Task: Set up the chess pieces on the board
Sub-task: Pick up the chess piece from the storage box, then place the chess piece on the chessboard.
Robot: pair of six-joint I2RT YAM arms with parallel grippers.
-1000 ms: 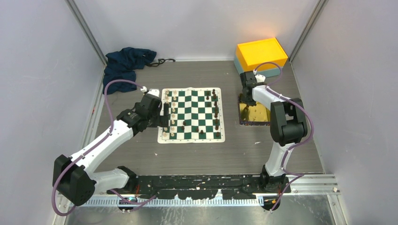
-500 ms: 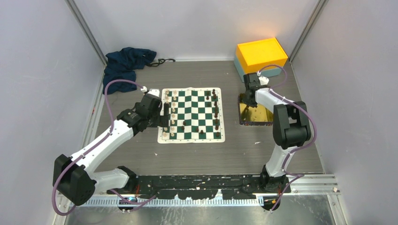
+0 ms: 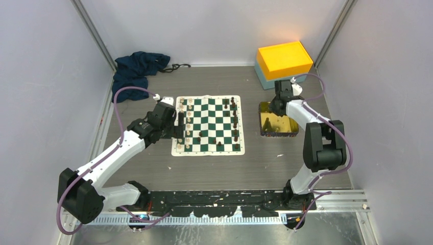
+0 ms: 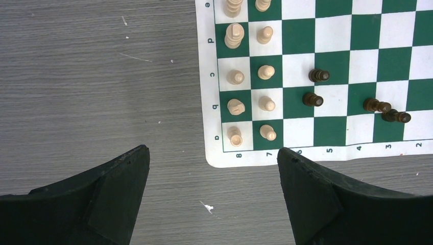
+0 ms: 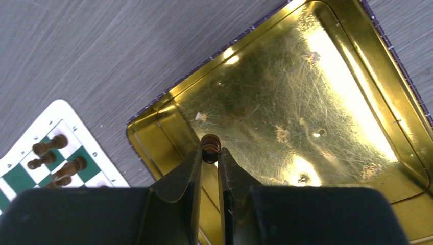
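The green and white board (image 3: pixel 209 125) lies mid-table. Cream pieces (image 4: pixel 235 77) stand in two rows along its left side, and several dark pieces (image 4: pixel 318 75) stand on it, some tilted. My left gripper (image 4: pixel 212 168) is open and empty, hovering just off the board's near left corner (image 3: pixel 178 133). My right gripper (image 5: pixel 210 153) is shut on a dark chess piece (image 5: pixel 210 147), holding it above the gold tray (image 5: pixel 306 92); in the top view it is over the tray's far edge (image 3: pixel 278 104).
An orange and teal box (image 3: pixel 284 62) stands at the back right, just behind the tray (image 3: pixel 278 131). A dark blue cloth (image 3: pixel 137 69) lies at the back left. Grey walls enclose the table on three sides.
My right arm has turned and risen slightly over the tray. The left arm has not moved.
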